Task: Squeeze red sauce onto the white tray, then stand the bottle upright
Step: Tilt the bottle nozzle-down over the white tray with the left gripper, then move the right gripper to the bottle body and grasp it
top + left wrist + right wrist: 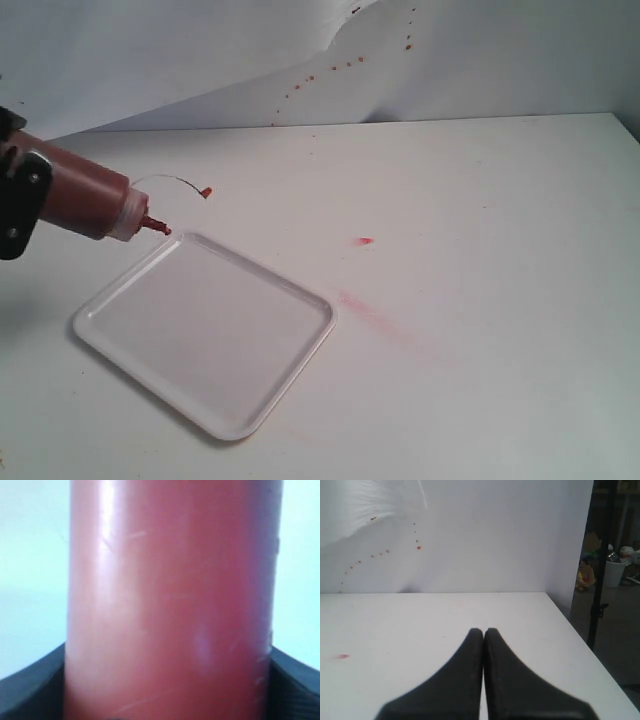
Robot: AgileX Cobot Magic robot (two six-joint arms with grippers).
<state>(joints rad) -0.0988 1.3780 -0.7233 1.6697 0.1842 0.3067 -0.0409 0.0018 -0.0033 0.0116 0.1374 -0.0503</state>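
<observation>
The left gripper (22, 205) is clamped around the bottle (85, 195), held tilted above the table (500, 180) — nozzle (155, 227) slanting down just beside the white tray's (200, 330) far corner, tethered cap (208, 191) out on its thin strap. Up close its wall is smooth, lightly scratched and tinted by the red sauce (170, 605), with black pads (30, 690) on either side. The right gripper (484, 636) hovers over the table, fingers pressed together on nothing — a small red spot (342, 656) marks the surface beyond it.

No writing, label, brand, number or sign can be read in any view, neither on the bottle (85, 200) at the left edge of the frame nor on the white tray (205, 335) lower left of centre.
</observation>
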